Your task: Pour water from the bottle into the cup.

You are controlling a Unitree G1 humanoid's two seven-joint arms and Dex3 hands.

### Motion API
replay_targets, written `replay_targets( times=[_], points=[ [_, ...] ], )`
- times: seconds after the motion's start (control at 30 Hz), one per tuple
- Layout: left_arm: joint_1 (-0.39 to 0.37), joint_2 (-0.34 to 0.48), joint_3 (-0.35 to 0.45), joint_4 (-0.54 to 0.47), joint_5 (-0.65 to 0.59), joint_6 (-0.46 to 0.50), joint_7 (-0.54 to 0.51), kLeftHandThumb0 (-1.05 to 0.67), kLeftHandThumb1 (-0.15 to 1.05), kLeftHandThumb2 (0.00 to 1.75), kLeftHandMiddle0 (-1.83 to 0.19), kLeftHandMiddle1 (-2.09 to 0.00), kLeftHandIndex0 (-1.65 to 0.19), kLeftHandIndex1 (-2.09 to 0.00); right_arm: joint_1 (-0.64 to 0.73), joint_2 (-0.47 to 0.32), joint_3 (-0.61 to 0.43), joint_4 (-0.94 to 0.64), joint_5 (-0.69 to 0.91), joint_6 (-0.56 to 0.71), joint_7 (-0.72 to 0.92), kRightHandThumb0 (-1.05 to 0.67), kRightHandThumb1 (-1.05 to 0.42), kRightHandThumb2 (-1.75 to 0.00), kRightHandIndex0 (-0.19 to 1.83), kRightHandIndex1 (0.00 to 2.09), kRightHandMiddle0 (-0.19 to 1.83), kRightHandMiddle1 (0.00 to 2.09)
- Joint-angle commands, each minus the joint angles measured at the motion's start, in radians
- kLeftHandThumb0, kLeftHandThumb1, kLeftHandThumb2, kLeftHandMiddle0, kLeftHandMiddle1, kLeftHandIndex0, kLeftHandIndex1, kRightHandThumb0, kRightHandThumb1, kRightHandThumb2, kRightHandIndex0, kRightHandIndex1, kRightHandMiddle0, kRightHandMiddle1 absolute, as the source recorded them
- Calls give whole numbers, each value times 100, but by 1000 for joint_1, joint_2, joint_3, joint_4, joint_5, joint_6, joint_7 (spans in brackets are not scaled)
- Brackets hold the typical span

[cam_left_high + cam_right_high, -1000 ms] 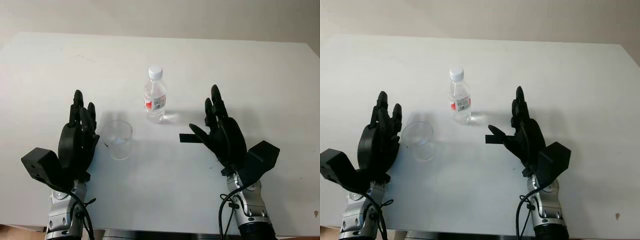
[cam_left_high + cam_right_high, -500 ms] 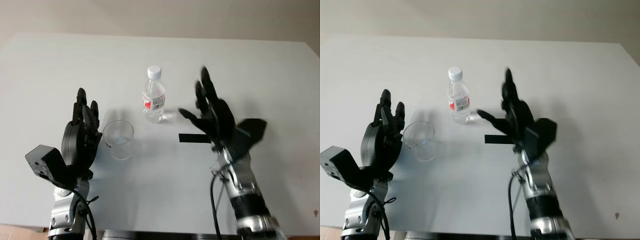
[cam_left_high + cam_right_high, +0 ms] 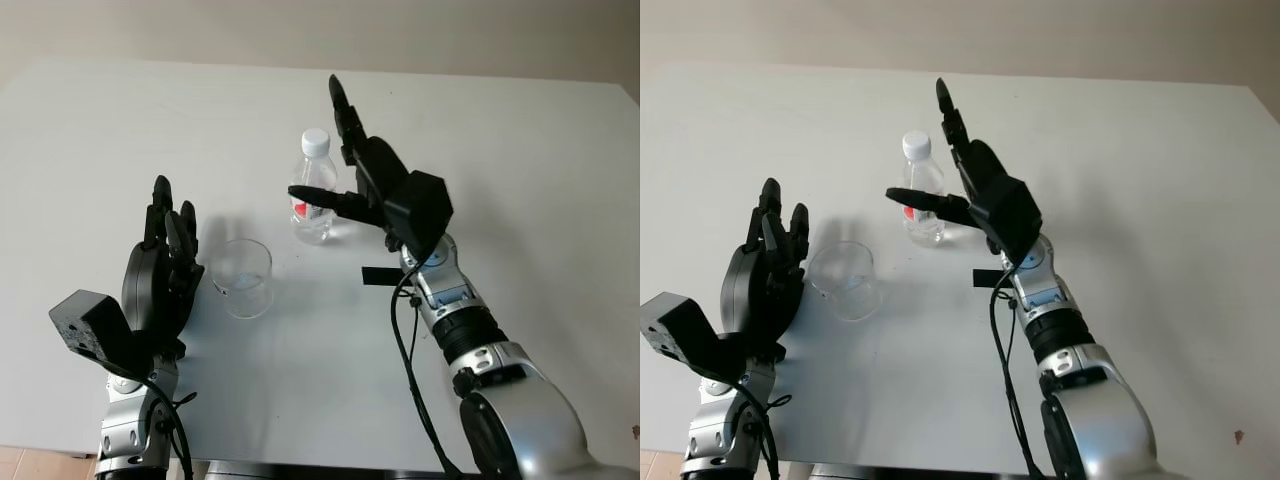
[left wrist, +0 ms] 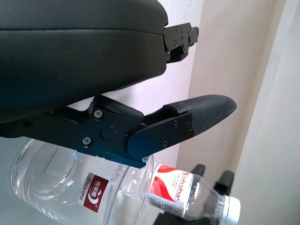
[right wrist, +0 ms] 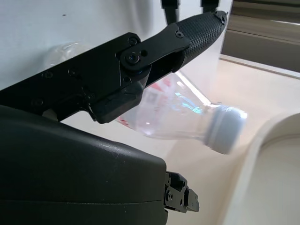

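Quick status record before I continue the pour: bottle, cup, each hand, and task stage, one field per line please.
bottle: upright on the white table, white cap on, water inside
cup: clear, empty, upright, nearer the robot than the bottle and to its left
right hand: open, around the bottle, thumb across its front, fingers behind, not closed on it
left hand: open, just left of the cup, holding nothing
black strip: flat on the table, right of the cup
stage: bottle not yet grasped, nothing poured

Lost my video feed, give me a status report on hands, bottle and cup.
Right hand open around the bottle, not gripping. Left hand open beside the cup. Bottle upright, capped. Nothing in the way.
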Motion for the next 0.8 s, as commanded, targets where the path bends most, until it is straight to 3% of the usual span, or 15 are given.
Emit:
replay_targets(
  times=[0.0, 0.5, 0.77],
  points=[
    [6, -1, 3, -14, -5, -2, -3, -76, 105, 74, 9, -5, 15, -5, -35, -2, -4, 47, 1, -14, -6, -96, -91, -5, -19, 0, -19, 0],
    [3, 4, 12, -7, -3, -5, -8, -77, 105, 74, 9, -5, 15, -6, -81, 10, -41, 232, 31, 37, -31, -98, -93, -6, -19, 0, -19, 0],
    [1, 2, 16, -4, -7, 2, -10, -77, 105, 73, 8, -6, 14, -6, -89, 23, -8, 272, -14, 24, -46, -95, -93, -6, -19, 0, -19, 0]
  ],
)
